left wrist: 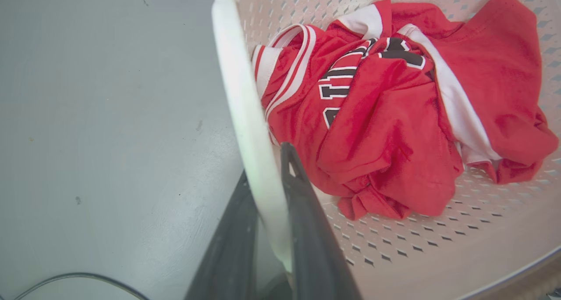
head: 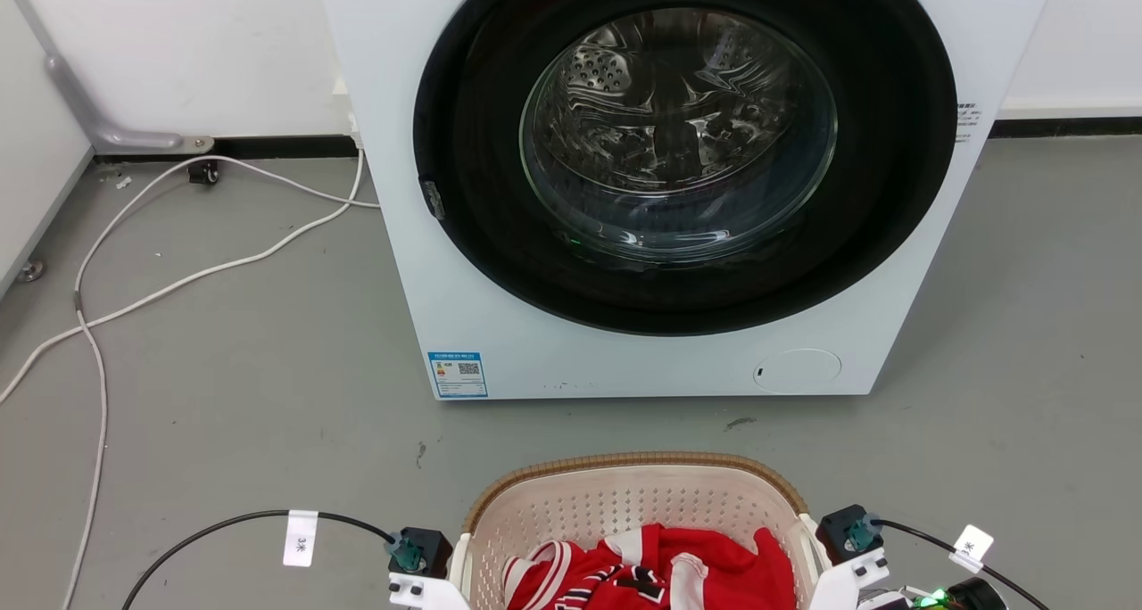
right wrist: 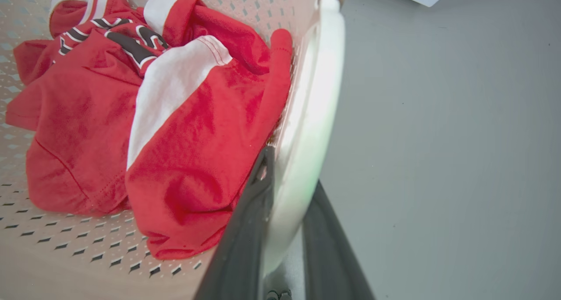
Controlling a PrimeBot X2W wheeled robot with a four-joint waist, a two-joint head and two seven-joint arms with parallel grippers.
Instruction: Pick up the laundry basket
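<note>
The laundry basket (head: 624, 464), cream and perforated with a brown woven rim, lies at the bottom middle of the head view with a crumpled red jersey (head: 660, 570) inside. In the left wrist view my left gripper (left wrist: 265, 164) is shut on the basket's white left loop handle (left wrist: 239, 94), one dark finger on each side of it. In the right wrist view my right gripper (right wrist: 289, 175) is likewise shut on the white right handle (right wrist: 317, 85). The jersey (left wrist: 394, 116) fills the basket's bottom (right wrist: 65, 238). Both wrists flank the basket in the head view.
A white front-loading washing machine (head: 464, 262) with its dark round door shut stands just beyond the basket. White cables (head: 178, 280) trail over the grey floor at the left, and a black cable (head: 223, 525) runs to my left wrist. A wall bounds the far left.
</note>
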